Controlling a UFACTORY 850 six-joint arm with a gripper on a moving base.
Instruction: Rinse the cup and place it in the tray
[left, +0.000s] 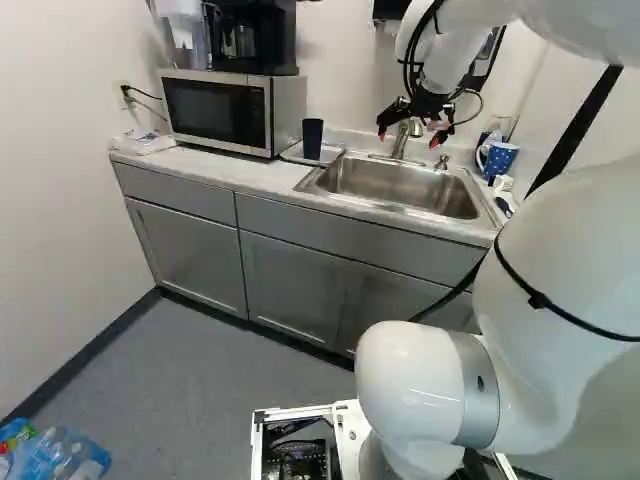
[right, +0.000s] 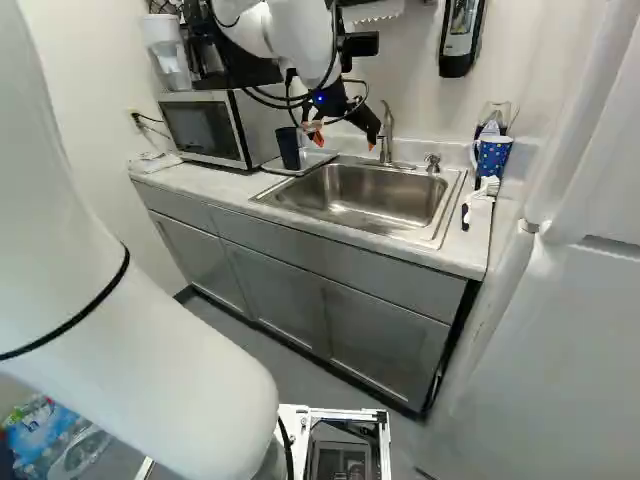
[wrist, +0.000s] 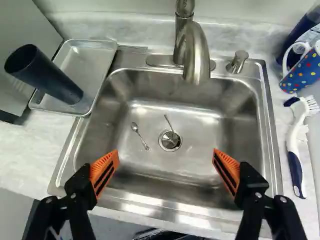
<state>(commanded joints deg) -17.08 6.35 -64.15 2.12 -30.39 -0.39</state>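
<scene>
The claw (left: 408, 138) hangs wide above the round-cornered steel sink (wrist: 202, 127); the dark, tapered cup (wrist: 47, 75) stands in the rimmed metal tray (wrist: 87, 60).

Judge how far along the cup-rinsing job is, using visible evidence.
Placing looks done: the dark cup stands in the tray. Nothing is in hand: the gripper is open above the sink. Rinsing can't be confirmed; no water shows at the faucet. If it was rinsed, probably nothing is left.

dark cup (wrist: 50, 76), upright, in metal tray (wrist: 90, 59)
</scene>
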